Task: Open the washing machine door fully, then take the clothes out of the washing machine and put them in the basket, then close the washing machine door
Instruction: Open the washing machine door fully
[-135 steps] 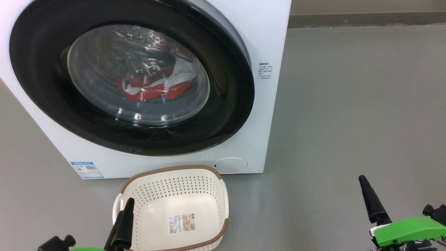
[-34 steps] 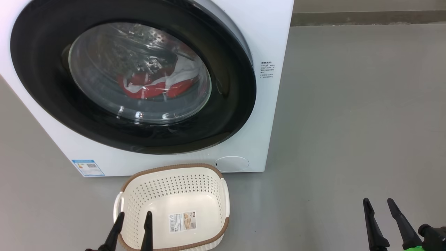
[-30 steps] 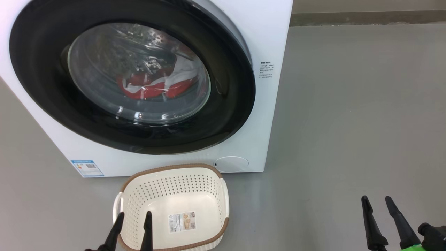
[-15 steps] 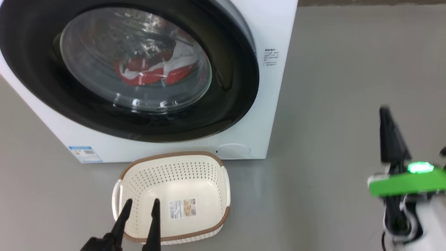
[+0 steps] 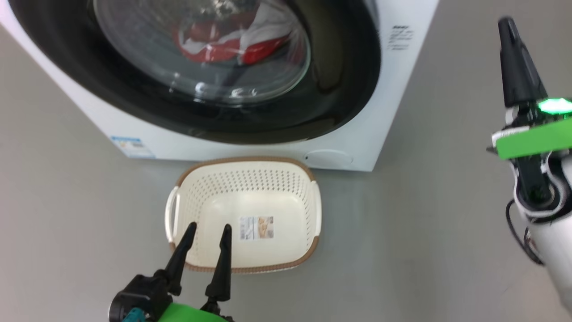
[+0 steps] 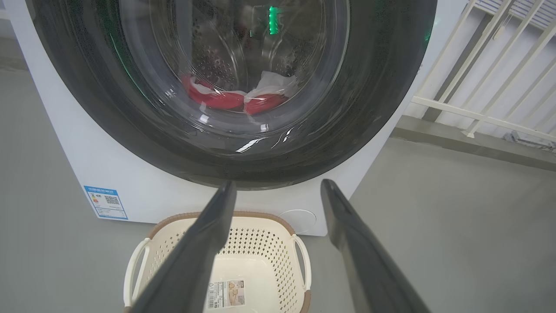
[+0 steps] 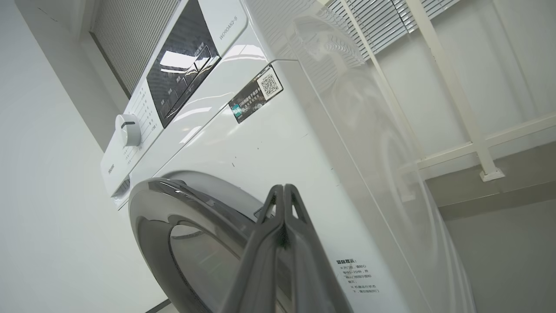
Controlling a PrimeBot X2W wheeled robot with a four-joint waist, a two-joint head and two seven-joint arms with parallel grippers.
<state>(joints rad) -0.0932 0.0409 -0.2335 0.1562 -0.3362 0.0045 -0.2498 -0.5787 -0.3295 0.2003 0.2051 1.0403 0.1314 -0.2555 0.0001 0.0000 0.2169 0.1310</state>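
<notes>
Grey floor (image 5: 424,223); right hand (image 5: 506,23) raised beside washing machine (image 5: 385,120), now together; left hand (image 5: 209,227) apart.

Door (image 5: 353,89) top cut off by head view edge; clothes (image 5: 210,51) blurred, partly hidden inside; side print (image 5: 399,38) too small to read.

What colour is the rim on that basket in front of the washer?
Brown, with a woven look, around the cream-white perforated basket. The head view shows it best.

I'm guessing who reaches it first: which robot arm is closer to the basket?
Left. The left end effector hangs open over the basket's near edge. The right end effector, shut, is up off to the side, beside the washing machine's right corner.
</notes>
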